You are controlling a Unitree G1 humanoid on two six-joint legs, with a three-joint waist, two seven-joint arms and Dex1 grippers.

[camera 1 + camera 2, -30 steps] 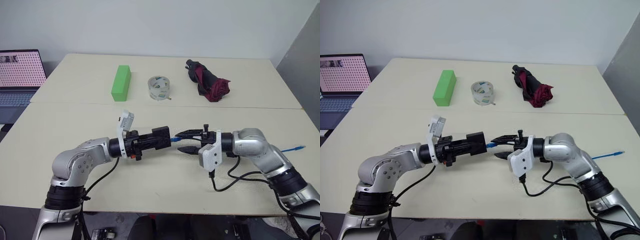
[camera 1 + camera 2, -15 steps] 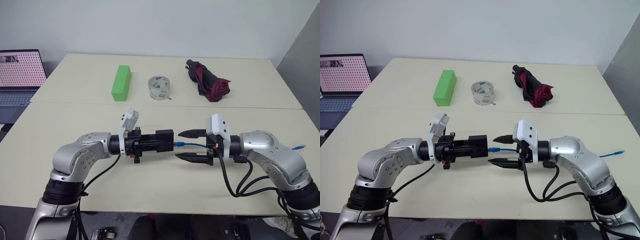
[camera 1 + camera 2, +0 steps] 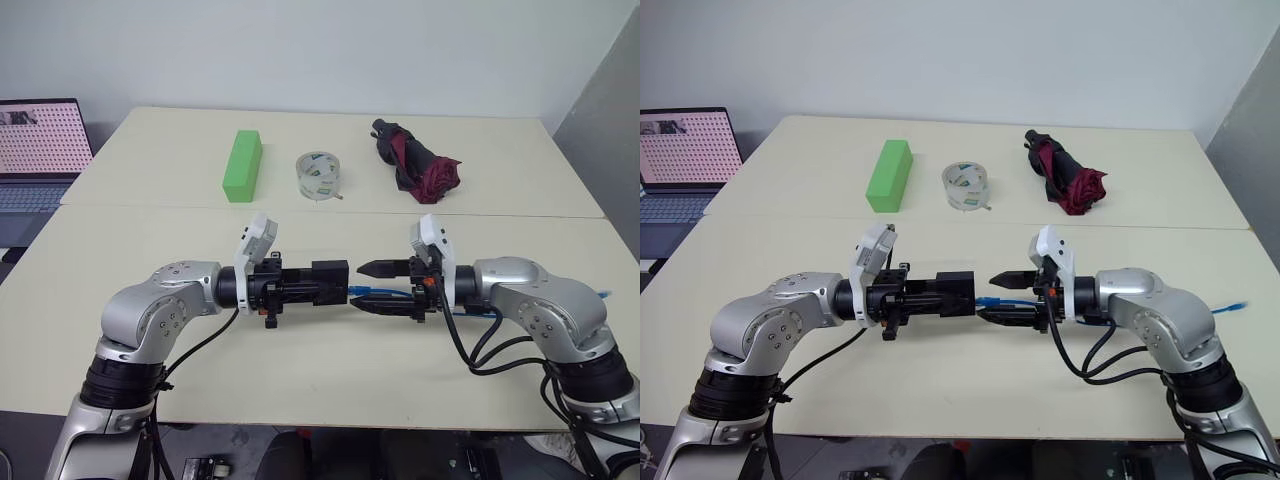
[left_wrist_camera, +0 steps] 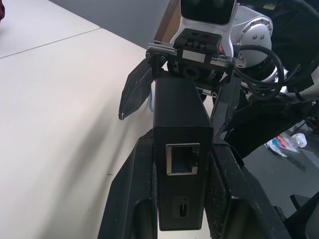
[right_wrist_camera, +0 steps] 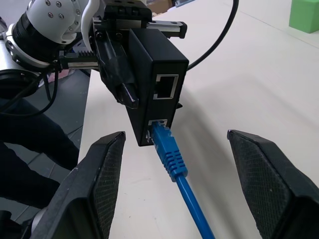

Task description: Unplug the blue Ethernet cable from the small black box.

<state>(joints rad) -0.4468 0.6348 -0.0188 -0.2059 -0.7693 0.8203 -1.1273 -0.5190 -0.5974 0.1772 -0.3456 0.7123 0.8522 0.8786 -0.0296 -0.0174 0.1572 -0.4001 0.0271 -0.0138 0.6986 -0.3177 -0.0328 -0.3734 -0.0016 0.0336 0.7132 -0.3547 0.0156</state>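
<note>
closing too far back on the cord, rather than on the plug boot, looks like the main risk: the right gripper (image 5: 172, 164) stands spread wide, one finger on each side of the blue ethernet cable (image 5: 169, 152), touching nothing, and a pinch on the thin cord could slip or strain it while the latch stays caught. the plug is still seated in the lower port of the small black box (image 3: 329, 281), which the left gripper (image 4: 182, 199) holds clamped between its two fingers, up off the table (image 3: 330, 370) between the two arms. a pull off the port's line could also twist the box in that grip.

compared with a second ago, the right wrist has rolled over, so its white camera mount now sits on top instead of hanging below, and its fingers stand wider apart around the cord. the box is held as before.

farther back lie a green block (image 3: 242, 165), a tape roll (image 3: 319, 175) and a folded umbrella (image 3: 415, 165), all well apart from the work.
</note>
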